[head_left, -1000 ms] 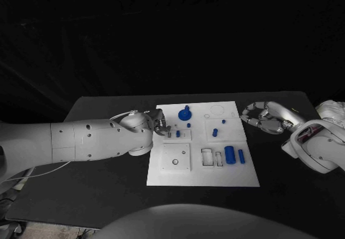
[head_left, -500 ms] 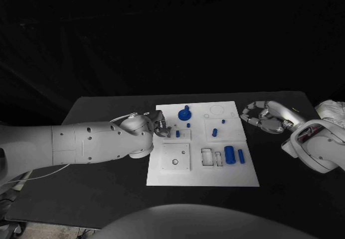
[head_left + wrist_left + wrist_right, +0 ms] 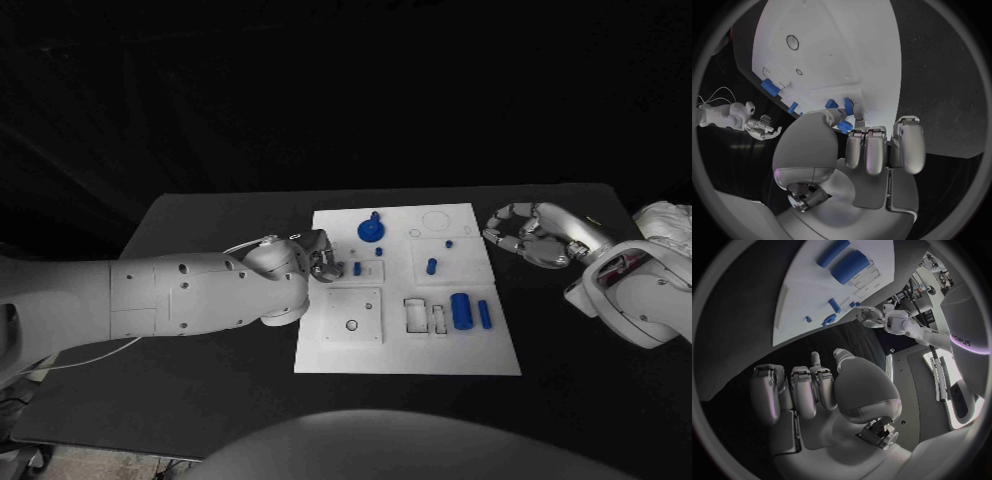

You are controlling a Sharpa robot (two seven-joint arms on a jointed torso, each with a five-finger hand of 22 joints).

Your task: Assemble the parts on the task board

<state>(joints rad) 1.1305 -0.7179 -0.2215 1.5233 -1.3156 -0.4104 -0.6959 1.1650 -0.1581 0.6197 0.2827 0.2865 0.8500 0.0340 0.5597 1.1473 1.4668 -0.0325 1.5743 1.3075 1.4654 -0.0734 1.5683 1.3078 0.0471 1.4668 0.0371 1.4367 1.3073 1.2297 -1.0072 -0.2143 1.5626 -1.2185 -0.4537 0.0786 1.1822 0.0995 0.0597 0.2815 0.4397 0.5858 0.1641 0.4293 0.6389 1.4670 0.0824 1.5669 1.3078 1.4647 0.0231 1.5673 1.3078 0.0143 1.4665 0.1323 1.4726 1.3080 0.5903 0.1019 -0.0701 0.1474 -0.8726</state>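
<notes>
The task board [image 3: 408, 350] is a flat white rectangular plate laid on the matte black counter [image 3: 216, 380], its long axis running away from the robot. Shallow recesses and small round holes are cut into its smooth surface. A square recessed panel [image 3: 355, 316] with two small holes is seen at the near left. At the near right, a thick blue cylinder [image 3: 462, 310] and a thinner blue bar [image 3: 485, 314] are laid side by side, both with long axes parallel to the board's long edge, beside narrow rectangular slots [image 3: 417, 315]. Farther away, a blue peg [image 3: 431, 266] is set at mid-board and a round blue knobbed part [image 3: 372, 231] near the far left corner.

The left hand [image 3: 320, 258], of smooth silver metal, is positioned over the board's left edge, its fingers [image 3: 869, 150] curled inward; a small blue part [image 3: 844, 126] is seen at the thumb tip, but whether it is gripped cannot be told. The right hand [image 3: 522, 235] is held just off the board's far right edge, fingers curled with nothing in them.
</notes>
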